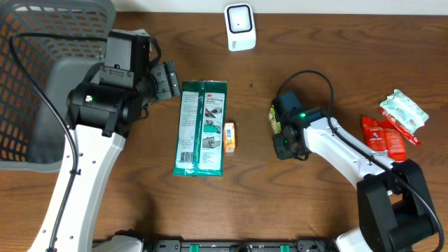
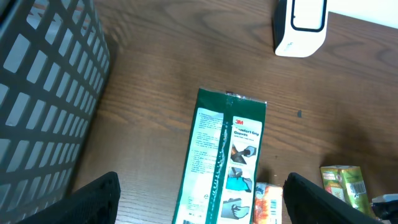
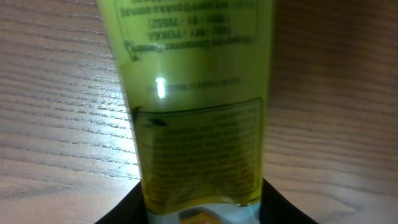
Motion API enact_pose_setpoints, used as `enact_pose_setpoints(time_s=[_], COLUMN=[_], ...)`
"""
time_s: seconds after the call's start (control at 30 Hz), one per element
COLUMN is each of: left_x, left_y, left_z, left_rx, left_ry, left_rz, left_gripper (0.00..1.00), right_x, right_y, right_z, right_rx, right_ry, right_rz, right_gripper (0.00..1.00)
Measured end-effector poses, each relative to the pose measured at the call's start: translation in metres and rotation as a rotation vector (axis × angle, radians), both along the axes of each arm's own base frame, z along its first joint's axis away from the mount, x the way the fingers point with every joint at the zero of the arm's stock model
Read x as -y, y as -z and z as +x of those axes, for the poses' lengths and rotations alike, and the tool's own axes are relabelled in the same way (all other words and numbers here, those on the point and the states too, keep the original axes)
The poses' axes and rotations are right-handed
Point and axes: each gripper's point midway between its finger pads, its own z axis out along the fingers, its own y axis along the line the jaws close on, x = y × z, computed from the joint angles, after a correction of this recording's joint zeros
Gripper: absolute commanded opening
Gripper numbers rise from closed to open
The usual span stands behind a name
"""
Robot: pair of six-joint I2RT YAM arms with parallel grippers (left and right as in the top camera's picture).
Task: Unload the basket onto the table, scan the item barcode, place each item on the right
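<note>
At table centre-right, the yellow-green tube (image 3: 199, 112) is seen lying betw. the fingers of the right gripper (image 3: 200, 213), well apart fr. the white scanner (image 1: 240, 26), tho whether it's clamped can't be told; the left gripper (image 1: 169, 80) is held wide open.

We see a wood-grain counter (image 1: 280, 203) with a soft sheen, a glossy yellow-green plastic tube (image 3: 199, 124) catching glare, a shiny film packet (image 1: 201, 127), and a matt grey plastic basket (image 1: 42, 42) at upper left.
</note>
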Motion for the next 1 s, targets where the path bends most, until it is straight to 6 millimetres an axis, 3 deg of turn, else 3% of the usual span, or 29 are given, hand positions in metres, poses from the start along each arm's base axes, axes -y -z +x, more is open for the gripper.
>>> enact_pose_setpoints(time_s=[0.37,0.6,1.0], left_x=[0.0,0.0,0.0], left_y=[0.0,0.0,0.0], left_z=[0.0,0.0,0.0], left_rx=[0.0,0.0,0.0], left_ry=[0.0,0.0,0.0], left_rz=[0.0,0.0,0.0], left_gripper=[0.84,0.84,0.84], right_x=[-0.004,-0.004,-0.006], right_y=[-0.007,-0.013,-0.014], right_z=[0.011,0.017,0.022], right_rx=[0.064,0.096,0.115], right_ry=[-0.011,-0.119,-0.266], right_rz=[0.023,0.009,-0.012], right_gripper=[0.31,0.26,0.28])
